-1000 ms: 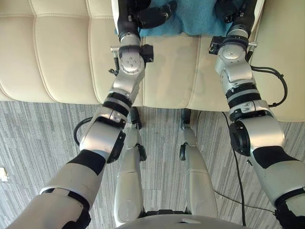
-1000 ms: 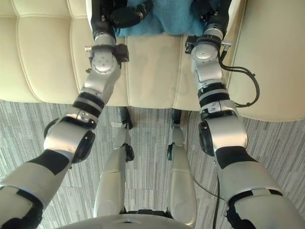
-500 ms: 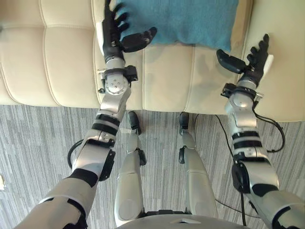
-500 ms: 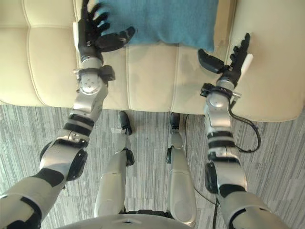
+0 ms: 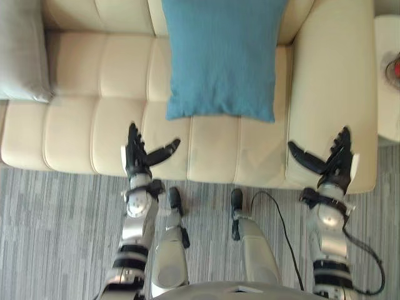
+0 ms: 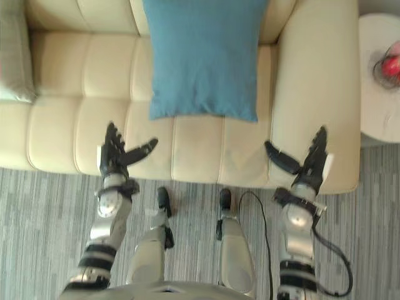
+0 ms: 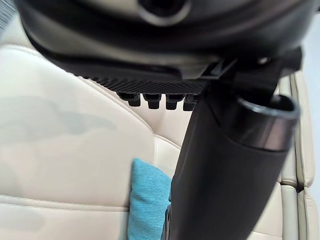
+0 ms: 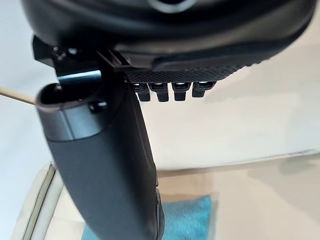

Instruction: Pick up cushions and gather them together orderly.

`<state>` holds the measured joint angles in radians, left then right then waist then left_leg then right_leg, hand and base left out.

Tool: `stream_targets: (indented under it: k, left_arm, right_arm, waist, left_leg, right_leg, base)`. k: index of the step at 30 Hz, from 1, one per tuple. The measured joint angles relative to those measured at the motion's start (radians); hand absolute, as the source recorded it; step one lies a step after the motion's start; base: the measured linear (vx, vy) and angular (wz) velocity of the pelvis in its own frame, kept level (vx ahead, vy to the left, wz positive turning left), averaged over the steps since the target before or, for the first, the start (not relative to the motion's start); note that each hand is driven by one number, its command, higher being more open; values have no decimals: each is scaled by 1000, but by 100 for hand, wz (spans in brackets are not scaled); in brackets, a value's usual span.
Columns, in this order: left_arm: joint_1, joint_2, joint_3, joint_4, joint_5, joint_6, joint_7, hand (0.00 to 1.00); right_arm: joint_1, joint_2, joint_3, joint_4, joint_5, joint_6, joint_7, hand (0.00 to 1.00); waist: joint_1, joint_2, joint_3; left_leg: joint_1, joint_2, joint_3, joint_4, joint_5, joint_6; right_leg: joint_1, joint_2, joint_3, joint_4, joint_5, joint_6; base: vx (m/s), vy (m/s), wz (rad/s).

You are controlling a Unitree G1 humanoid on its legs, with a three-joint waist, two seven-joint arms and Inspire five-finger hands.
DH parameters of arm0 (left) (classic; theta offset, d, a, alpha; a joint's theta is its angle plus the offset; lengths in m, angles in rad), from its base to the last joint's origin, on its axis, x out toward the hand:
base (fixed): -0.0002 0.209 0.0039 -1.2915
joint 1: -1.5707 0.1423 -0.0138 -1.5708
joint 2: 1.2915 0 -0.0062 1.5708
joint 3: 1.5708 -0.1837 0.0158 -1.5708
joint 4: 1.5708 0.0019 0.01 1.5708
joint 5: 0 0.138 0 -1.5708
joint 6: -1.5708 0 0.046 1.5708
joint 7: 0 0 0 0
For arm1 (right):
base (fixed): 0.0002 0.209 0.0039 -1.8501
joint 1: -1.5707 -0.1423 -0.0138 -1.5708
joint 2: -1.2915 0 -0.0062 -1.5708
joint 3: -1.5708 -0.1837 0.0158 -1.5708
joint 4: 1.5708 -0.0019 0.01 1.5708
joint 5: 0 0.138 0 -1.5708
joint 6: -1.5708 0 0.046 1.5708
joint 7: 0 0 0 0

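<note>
Nearest is the grey carpet floor (image 5: 56,212). Above the sofa's (image 5: 81,144) front edge, the left hand (image 5: 135,161) hovers with fingers straight and thumb spread wide, holding nothing. The right hand (image 5: 335,166) is likewise spread and empty, in front of the right armrest. Farther back, between the hands, a blue cushion (image 5: 222,56) lies on the seat with its top against the backrest. A grey cushion (image 5: 22,53) sits at the sofa's left end, well apart from the blue cushion. Beyond the armrest is a white tabletop (image 5: 387,100).
</note>
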<state>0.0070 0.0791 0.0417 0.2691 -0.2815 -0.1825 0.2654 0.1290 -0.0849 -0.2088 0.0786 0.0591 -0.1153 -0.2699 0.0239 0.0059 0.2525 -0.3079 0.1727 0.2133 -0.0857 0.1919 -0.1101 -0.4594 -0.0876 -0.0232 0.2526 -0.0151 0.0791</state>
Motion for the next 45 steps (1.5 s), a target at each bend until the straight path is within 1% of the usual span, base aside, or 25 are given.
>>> stream_targets:
  k: [2, 4, 7, 8, 11, 12, 18, 20, 22, 25, 28, 33, 36, 37, 39, 40, 41, 42, 43, 44, 45]
  left_arm:
    - [48, -10, 17, 33, 13, 10, -19, 100]
    - [85, -9, 22, 118, 43, 21, -51, 100]
    - [95, -10, 21, 208, 87, 35, -81, 100]
    - [103, -12, 21, 271, 116, 43, -100, 100]
    - [115, -15, 22, 377, 156, 55, -121, 100]
    - [117, -16, 22, 410, 167, 57, -127, 100]
    - [129, -18, 24, 582, 219, 76, -166, 100]
    - [126, -19, 28, 610, 239, 77, -169, 100]
    - [124, -28, 65, 642, 255, 82, -179, 100]
    - [123, -29, 87, 679, 272, 84, -187, 100]
    - [123, -26, 98, 706, 292, 86, -186, 100]
    - [110, -25, 102, 740, 295, 97, -189, 100]
    - [107, -24, 103, 740, 303, 97, -189, 100]
    - [104, -22, 103, 741, 315, 97, -189, 100]
    - [98, -19, 101, 742, 319, 98, -190, 100]
    - [79, -14, 98, 742, 323, 98, -191, 100]
    - [76, -14, 98, 742, 323, 98, -191, 100]
    - [61, -12, 95, 741, 323, 99, -194, 100]
    - [43, -11, 93, 741, 323, 106, -199, 100]
    - [47, -11, 92, 739, 323, 108, -201, 100]
    - [36, -8, 93, 735, 323, 110, -202, 100]
  right_arm:
    - [44, 14, 28, 27, 0, 0, 22, 100]
    - [63, 15, 67, 116, -16, 0, 58, 100]
    - [63, 21, 89, 204, -52, 3, 83, 100]
    - [62, 29, 106, 260, -74, 5, 97, 100]
    - [62, 50, 114, 349, -79, 6, 115, 100]
    - [61, 51, 114, 377, -80, 7, 118, 100]
    - [61, 53, 88, 571, -79, 22, 134, 100]
    - [60, 54, 70, 618, -78, 24, 139, 100]
    - [59, 52, 56, 676, -77, 27, 140, 100]
    - [57, 51, 27, 740, -77, 36, 145, 100]
    - [57, 45, 22, 784, -77, 45, 151, 100]
    - [40, 43, -16, 859, -77, 62, 156, 100]
    - [18, 44, -16, 861, -79, 64, 157, 100]
    - [4, 44, -15, 861, -79, 64, 156, 100]
    - [-13, 46, -14, 860, -79, 64, 156, 100]
    - [-30, 49, -12, 860, -79, 66, 155, 100]
    - [-31, 49, -10, 860, -79, 66, 155, 100]
    - [-33, 48, -6, 859, -79, 67, 154, 100]
    - [-34, 49, -4, 859, -79, 67, 151, 100]
    - [-32, 49, -4, 856, -79, 67, 150, 100]
    - [-29, 55, -5, 856, -79, 72, 149, 100]
  waist:
    - [0, 2, -37]
    - [2, 11, -85]
    - [2, 19, -111]
    - [2, 22, -132]
    - [3, 23, -169]
    - [4, 24, -173]
    - [5, 19, -225]
    - [5, 18, -231]
    - [4, 15, -234]
    - [4, 14, -238]
    - [3, 11, -250]
    - [2, 6, -250]
    - [5, -2, -246]
    - [8, -10, -240]
    - [11, -20, -231]
    - [12, -36, -214]
    - [12, -38, -213]
    - [13, -51, -203]
    - [18, -59, -198]
    - [19, -52, -197]
    - [16, -57, -186]
  left_leg:
    - [30, 0, 1, 0, -11, 0]
    - [62, 0, 0, 1, -22, 0]
    - [93, 0, -2, 4, -32, -1]
    - [112, 1, -3, 7, -39, -4]
    - [134, 1, -3, 10, -54, -7]
    - [147, 0, -3, 10, -57, -9]
    - [203, -2, -1, 9, -85, -18]
    - [216, -3, -2, 5, -87, -19]
    - [236, -4, -3, 1, -91, -21]
    - [257, -7, -5, 0, -98, -22]
    - [260, -8, -5, 0, -102, -22]
    - [275, -13, -2, 0, -111, -25]
    - [300, -12, 46, 2, -126, -30]
    - [306, -12, 80, 13, -139, -30]
    - [305, -11, 106, 31, -151, -30]
    - [283, -5, 112, 81, -180, -24]
    - [280, -5, 112, 89, -184, -25]
    - [255, -3, 94, 136, -216, -11]
    - [232, -3, 77, 172, -233, 6]
    - [221, 10, 79, 177, -232, 17]
    - [217, 14, 75, 194, -224, 14]
  right_leg:
    - [31, 0, -1, -4, -9, 1]
    - [75, -1, -7, -23, -14, 2]
    - [123, -2, -15, -46, -14, 3]
    - [153, -2, -21, -66, -13, 4]
    - [193, -2, -24, -97, -10, 7]
    - [207, -2, -24, -107, -8, 8]
    - [303, -1, -28, -185, 6, 16]
    - [322, -1, -28, -202, 11, 17]
    - [343, -1, -29, -214, 12, 17]
    - [371, -2, -29, -229, 14, 18]
    - [378, -2, -28, -243, 21, 19]
    - [396, -4, -18, -262, 33, 21]
    - [391, -1, 35, -264, 44, 22]
    - [379, 0, 71, -264, 55, 23]
    - [364, 2, 100, -249, 58, 23]
    - [339, 4, 106, -213, 58, 23]
    - [336, 4, 105, -207, 59, 22]
    - [311, 6, 92, -169, 61, 19]
    - [304, 6, 71, -168, 83, 23]
    - [304, 7, 62, -177, 86, 25]
    - [249, -8, -19, 65, -55, -11]
  base:
    - [68, -5, 0]
    - [41, 14, 4]
    - [35, 28, 5]
    - [38, 37, 5]
    - [48, 41, 2]
    - [42, 31, 0]
    - [54, 31, 0]
    - [51, 22, -1]
    - [51, 34, 1]
    - [9, 33, 1]
    - [-3, 20, -1]
    - [-3, 19, -4]
    - [-5, 34, -53]
    - [-17, 34, -75]
    - [-21, 22, -57]
    - [-30, 10, -36]
    - [-51, 7, -29]
    - [-74, 13, -19]
    - [-94, 26, -19]
    - [-113, -20, 2]
    - [-86, -36, 25]
